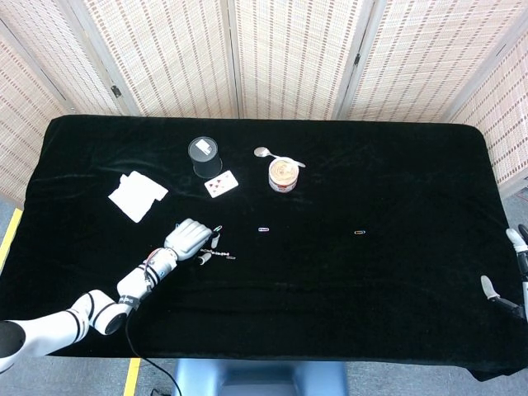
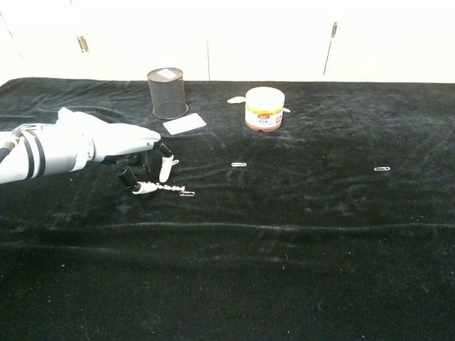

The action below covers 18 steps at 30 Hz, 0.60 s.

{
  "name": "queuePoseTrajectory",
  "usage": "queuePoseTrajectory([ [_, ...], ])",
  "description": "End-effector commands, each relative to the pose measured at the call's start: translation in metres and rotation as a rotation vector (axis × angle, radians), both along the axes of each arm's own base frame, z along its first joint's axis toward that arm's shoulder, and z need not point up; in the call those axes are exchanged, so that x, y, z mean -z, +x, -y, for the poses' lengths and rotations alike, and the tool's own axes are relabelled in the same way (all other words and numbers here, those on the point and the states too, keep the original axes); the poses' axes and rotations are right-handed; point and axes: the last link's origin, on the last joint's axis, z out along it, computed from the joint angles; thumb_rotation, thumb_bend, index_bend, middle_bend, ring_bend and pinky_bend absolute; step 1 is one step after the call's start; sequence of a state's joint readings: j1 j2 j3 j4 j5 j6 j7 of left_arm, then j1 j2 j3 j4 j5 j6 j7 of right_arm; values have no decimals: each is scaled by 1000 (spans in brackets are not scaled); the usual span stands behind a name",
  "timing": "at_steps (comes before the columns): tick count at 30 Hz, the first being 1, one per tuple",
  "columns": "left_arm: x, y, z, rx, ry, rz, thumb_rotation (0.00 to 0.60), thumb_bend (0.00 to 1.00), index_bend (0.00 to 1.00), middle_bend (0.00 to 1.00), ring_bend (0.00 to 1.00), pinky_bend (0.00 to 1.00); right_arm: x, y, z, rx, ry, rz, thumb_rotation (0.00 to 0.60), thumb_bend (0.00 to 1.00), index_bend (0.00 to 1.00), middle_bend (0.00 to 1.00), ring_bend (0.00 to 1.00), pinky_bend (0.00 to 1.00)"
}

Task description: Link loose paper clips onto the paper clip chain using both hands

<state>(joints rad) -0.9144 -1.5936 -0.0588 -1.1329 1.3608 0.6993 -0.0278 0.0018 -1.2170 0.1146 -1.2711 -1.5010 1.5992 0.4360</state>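
Observation:
The paper clip chain (image 2: 170, 189) lies stretched on the black cloth, also seen as the chain (image 1: 219, 255) in the head view. My left hand (image 2: 106, 145) is down at the chain's left end, fingers spread and pointing down. One fingertip (image 2: 146, 189) rests on the end of the chain, and the other fingers stand apart from it. One loose clip (image 2: 239, 165) lies at the middle and another clip (image 2: 382, 169) further right. Only the fingers of my right hand (image 1: 523, 262) show, at the head view's right edge, apart and holding nothing.
A mesh cup (image 2: 168, 93), a playing card (image 2: 184, 124) and a jar (image 2: 264, 109) with a spoon (image 1: 268, 153) behind it stand at the back. A white napkin (image 1: 137, 196) lies at the left. The table's front edge (image 1: 272, 356) is near.

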Motion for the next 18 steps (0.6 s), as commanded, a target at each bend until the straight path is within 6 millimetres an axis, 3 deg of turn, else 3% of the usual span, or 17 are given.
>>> queuePoseTrajectory([
  [1,0,-1,2,7,9,0,600,433,492,966,981,1000,0,1,0,-3,1,-2,600,363,0,0,0,0],
  [18,3,-5,10,46,42,-12,600,436,500,967,981,1000,3,5,-1,-16,7,-14,600,364,0,0,0,0],
])
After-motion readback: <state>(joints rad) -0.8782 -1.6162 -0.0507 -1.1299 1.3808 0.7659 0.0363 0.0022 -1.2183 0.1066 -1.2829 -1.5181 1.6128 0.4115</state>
